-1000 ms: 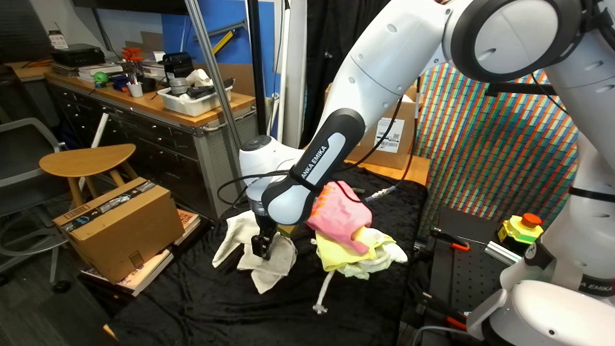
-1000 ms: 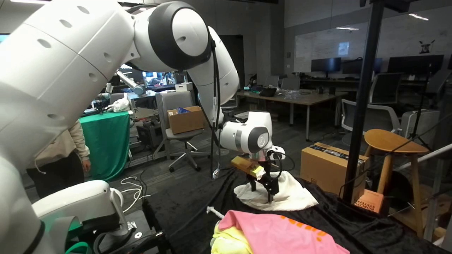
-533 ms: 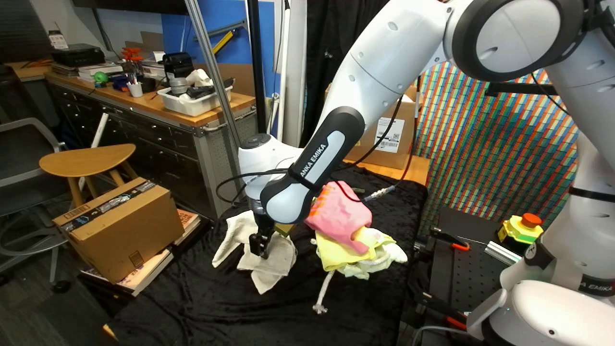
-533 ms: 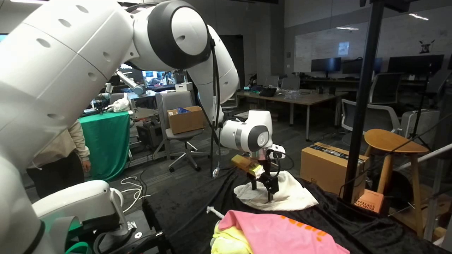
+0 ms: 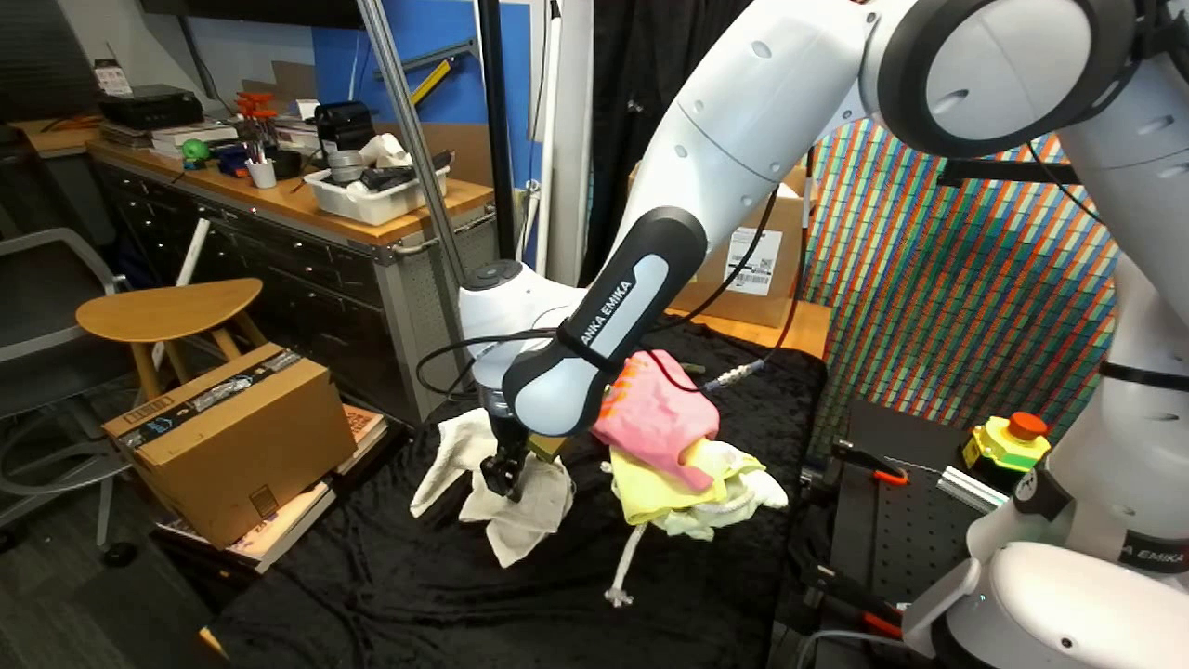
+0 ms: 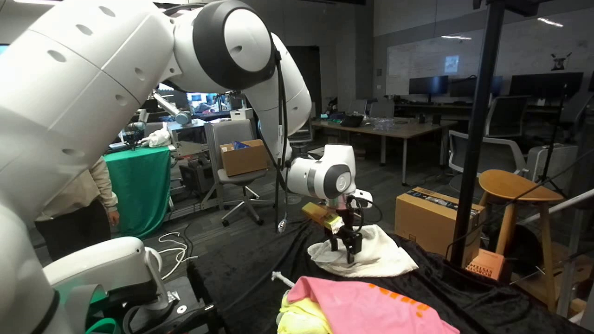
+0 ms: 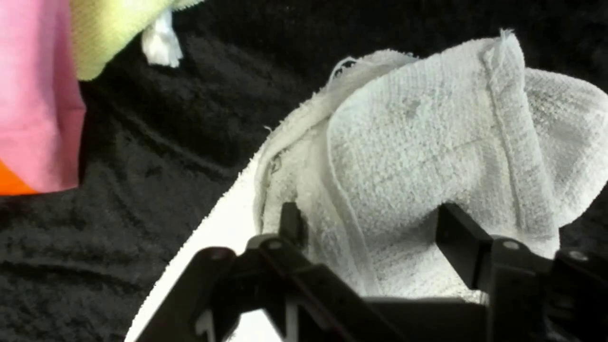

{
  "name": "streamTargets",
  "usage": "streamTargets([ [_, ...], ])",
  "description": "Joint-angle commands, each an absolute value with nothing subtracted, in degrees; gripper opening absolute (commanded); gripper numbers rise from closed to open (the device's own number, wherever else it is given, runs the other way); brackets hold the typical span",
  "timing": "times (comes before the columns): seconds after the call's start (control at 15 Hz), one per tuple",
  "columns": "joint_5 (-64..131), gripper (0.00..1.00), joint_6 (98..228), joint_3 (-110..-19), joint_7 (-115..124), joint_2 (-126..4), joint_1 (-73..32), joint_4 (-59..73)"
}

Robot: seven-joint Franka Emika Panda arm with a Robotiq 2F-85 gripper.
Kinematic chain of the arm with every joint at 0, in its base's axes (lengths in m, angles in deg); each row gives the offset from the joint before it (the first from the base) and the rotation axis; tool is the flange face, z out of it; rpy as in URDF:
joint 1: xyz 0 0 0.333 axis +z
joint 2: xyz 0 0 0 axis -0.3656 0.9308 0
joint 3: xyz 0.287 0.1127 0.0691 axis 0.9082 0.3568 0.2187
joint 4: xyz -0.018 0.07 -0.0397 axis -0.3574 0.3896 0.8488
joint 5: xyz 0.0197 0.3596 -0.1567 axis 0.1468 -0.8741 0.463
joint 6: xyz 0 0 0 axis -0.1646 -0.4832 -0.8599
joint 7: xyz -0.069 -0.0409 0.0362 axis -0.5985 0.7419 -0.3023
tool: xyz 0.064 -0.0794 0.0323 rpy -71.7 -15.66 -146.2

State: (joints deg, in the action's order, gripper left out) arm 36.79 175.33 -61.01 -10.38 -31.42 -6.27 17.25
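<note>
A crumpled off-white towel [image 7: 413,123] lies folded on the black cloth, with its hem and loose threads showing in the wrist view. In both exterior views the towel [image 5: 529,525] [image 6: 385,255] sits under my gripper [image 5: 506,483] [image 6: 342,256], which points down at it. Seen from the wrist, my gripper [image 7: 368,211] stands open, with towel fabric showing between and beyond its fingers [image 7: 458,242]. The fingertips are at or just above the fabric; whether they press on it I cannot tell. Nothing is pinched between them.
A pink cloth [image 5: 659,418] [image 6: 366,301] lies over a yellow cloth [image 5: 659,488] beside the towel, a white rope end [image 5: 624,567] sticking out. A yellowish block [image 6: 322,217] sits at the wrist. A cardboard box [image 5: 232,441] and black post [image 6: 478,134] stand near the table.
The jaws have narrowed somewhat from their wider stance. My gripper has shifted very slightly sideways over the towel. The towel and the coloured cloths look unmoved.
</note>
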Motion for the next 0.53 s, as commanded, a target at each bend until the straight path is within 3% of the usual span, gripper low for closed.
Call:
streamTargets([
  [0.0, 36.6, 0.45, 176.2, -62.6, -12.4, -34.6, -4.4, 20.4],
  [0.33, 38.3, 0.08, 176.6, -64.5, -14.4, -37.7, -2.0, 23.2],
  [0.47, 38.9, 0.01, 176.8, -64.9, -14.5, -38.9, -1.4, 24.2],
])
